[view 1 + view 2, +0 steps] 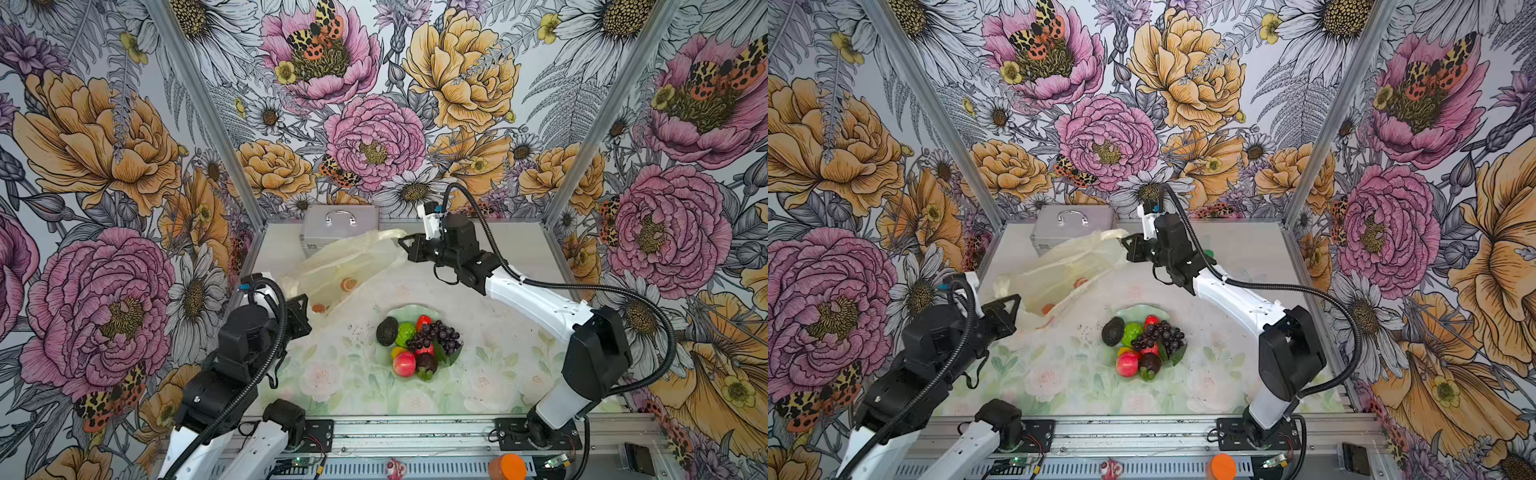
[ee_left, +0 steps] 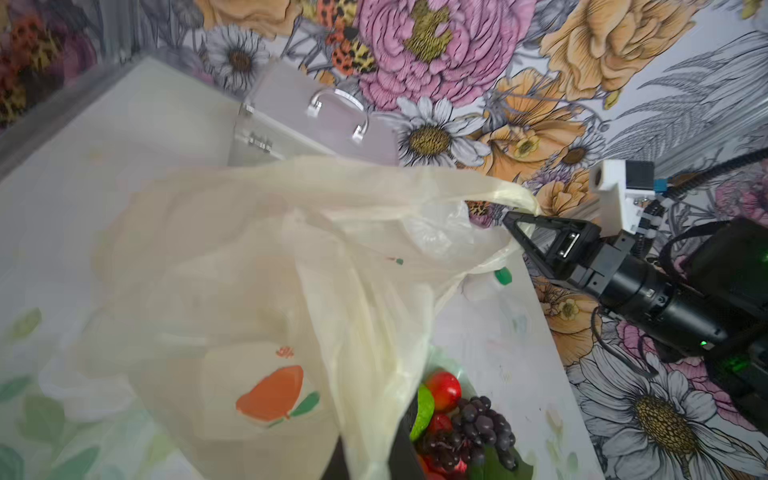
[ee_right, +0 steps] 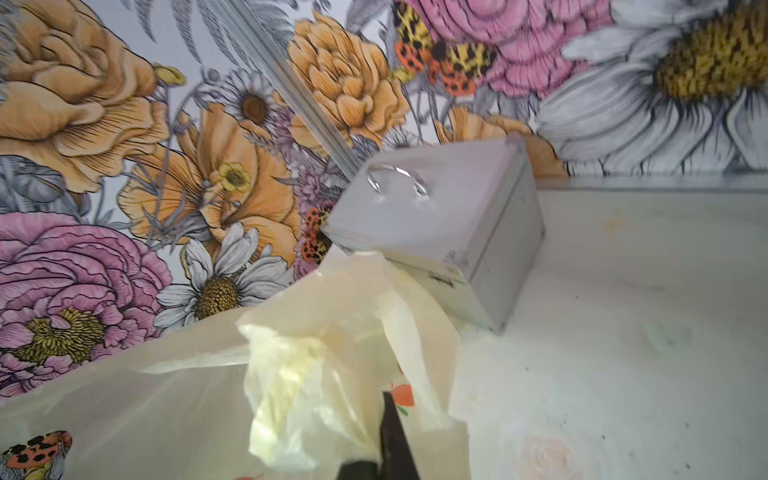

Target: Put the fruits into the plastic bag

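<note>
We see the left gripper (image 1: 1016, 299) and right gripper (image 1: 401, 240) each clamped on one plastic bag (image 1: 349, 257); the fruits (image 1: 434, 334) fill one dish (image 1: 409, 309) beside it.

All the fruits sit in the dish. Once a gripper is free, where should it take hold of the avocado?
Grip the avocado across its narrow middle, coming from above. In a top view it lies leftmost in the dish: its outer side is bare, while the lime-green ball crowds the other, so probably one finger outside, one eased into that seam.
</note>
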